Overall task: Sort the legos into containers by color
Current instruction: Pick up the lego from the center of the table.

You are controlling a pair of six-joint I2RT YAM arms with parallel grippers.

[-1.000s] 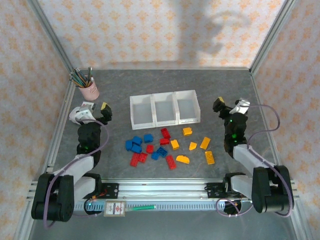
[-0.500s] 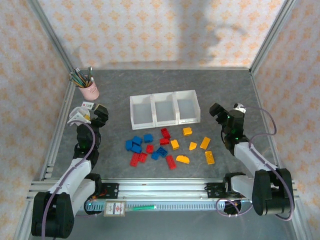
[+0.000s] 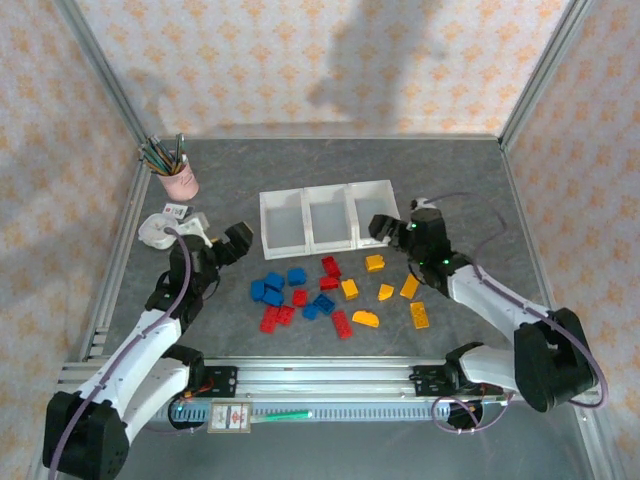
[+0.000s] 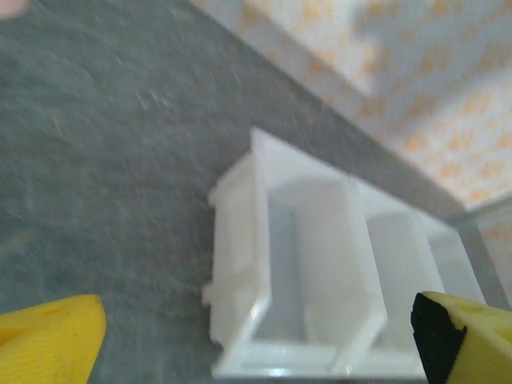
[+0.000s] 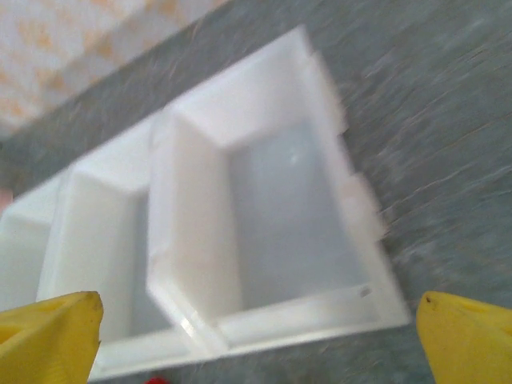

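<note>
The containers (image 3: 330, 246), three empty white bins in a row, stand mid-table. In front of them the legos lie loose on the grey mat: blue ones (image 3: 272, 289) at the left, red ones (image 3: 331, 267) in the middle, orange-yellow ones (image 3: 418, 314) at the right. My left gripper (image 3: 234, 243) hovers left of the bins, open and empty. My right gripper (image 3: 384, 228) hovers by the right bin's front corner, also open and empty. The left wrist view looks at the bins (image 4: 260, 208) between yellow fingertips (image 4: 48, 340). The right wrist view looks into the right bin (image 5: 188, 216), with a red lego (image 5: 157, 380) at the bottom edge.
A pink pencil cup (image 3: 181, 180) stands at the back left. Metal frame posts and patterned walls close in the table on three sides. An aluminium rail (image 3: 320, 376) runs along the near edge between the arm bases.
Both arms swung inward from the table's sides. The left gripper moved right toward the bins' left end and the right gripper moved left toward the right bin.
</note>
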